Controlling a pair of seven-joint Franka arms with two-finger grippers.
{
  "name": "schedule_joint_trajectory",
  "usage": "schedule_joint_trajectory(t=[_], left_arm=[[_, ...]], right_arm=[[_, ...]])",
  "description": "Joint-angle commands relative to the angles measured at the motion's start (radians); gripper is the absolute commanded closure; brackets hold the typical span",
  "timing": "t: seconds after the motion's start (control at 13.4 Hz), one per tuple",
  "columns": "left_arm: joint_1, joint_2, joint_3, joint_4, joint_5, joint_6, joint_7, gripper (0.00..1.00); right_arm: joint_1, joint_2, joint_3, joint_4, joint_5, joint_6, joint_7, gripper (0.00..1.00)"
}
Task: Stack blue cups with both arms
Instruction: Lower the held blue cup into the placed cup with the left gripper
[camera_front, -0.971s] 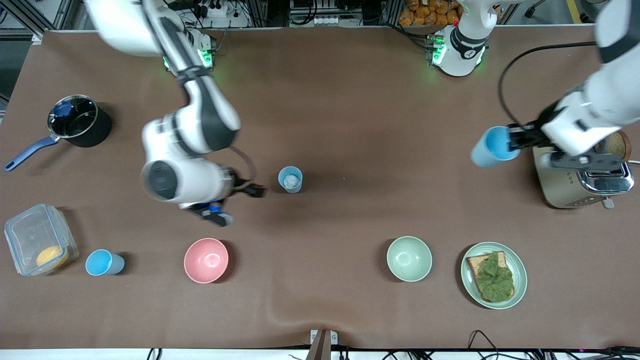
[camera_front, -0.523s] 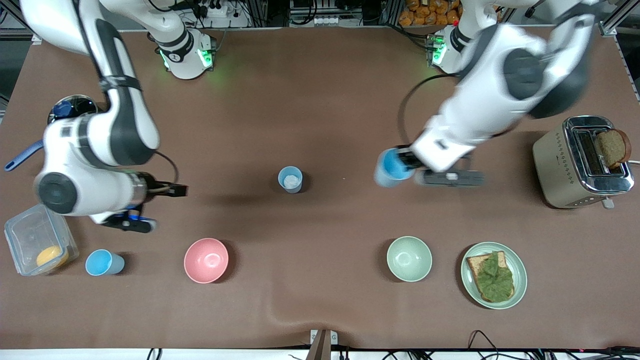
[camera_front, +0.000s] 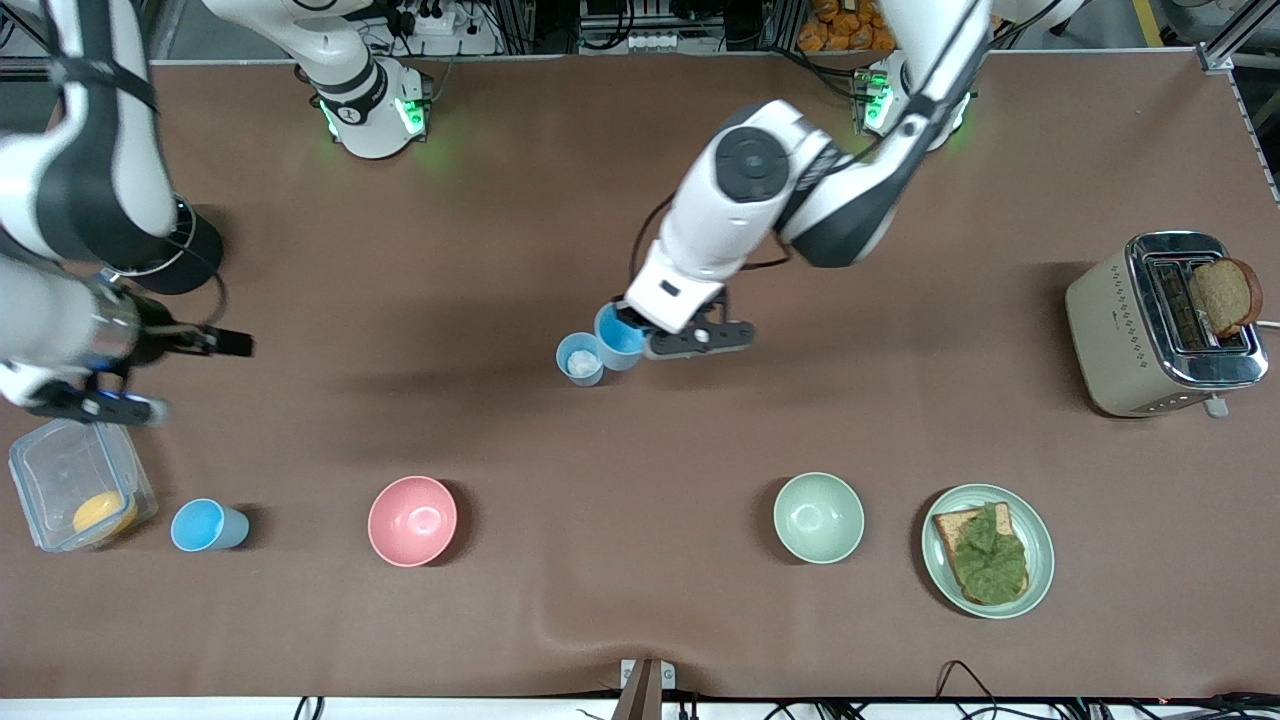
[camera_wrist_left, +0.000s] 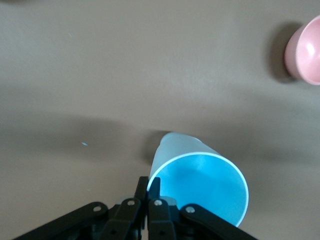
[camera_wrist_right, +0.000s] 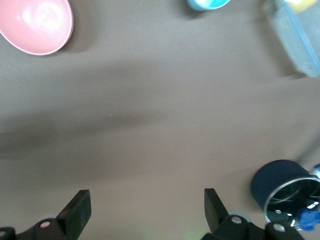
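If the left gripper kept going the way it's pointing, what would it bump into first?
Probably the pale blue cup standing on the table: the left gripper, shut on the bright blue cup, is right beside it. Height is unclear, so it might pass above.

Materials and surface finishes across the two-arm table.
Matt brown cloth covers the table (camera_front: 600, 620). The sky-blue cup (camera_wrist_left: 200, 180), the pale cup (camera_front: 580, 359) and the third cup (camera_front: 206, 526) look like smooth plastic. The arms (camera_front: 745, 215) wear glossy white shells. The toaster (camera_front: 1160, 325) is polished metal, the pot (camera_wrist_right: 280, 187) dark matt, the box (camera_front: 70, 480) clear plastic, and the pink bowl (camera_front: 412, 521) has a soft sheen.
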Motion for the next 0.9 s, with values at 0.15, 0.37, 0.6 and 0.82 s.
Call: schedule_joint_trajectory(t=[0.15, 0.37, 0.6, 0.82], left_arm=[[-0.077, 0.143, 0.013, 0.066, 0.101, 0.11, -0.175, 1.0], [-0.112, 0.193, 0.036, 0.11, 0.11, 0.111, -0.189, 1.0], [-0.127, 0.191, 0.036, 0.104, 0.13, 0.11, -0.192, 1.0], [-0.13, 0.191, 0.036, 0.1, 0.133, 0.104, -0.202, 1.0]], right_arm=[[-0.049, -0.115, 0.018, -0.058, -0.024, 0.017, -0.105, 0.0], [-0.05, -0.117, 0.018, -0.033, -0.021, -0.033, -0.107, 0.0], [-0.055, -0.103, 0.023, 0.0, -0.018, -0.076, -0.104, 0.0], [-0.055, -0.095, 0.027, 0.014, -0.016, -0.121, -0.096, 0.0]])
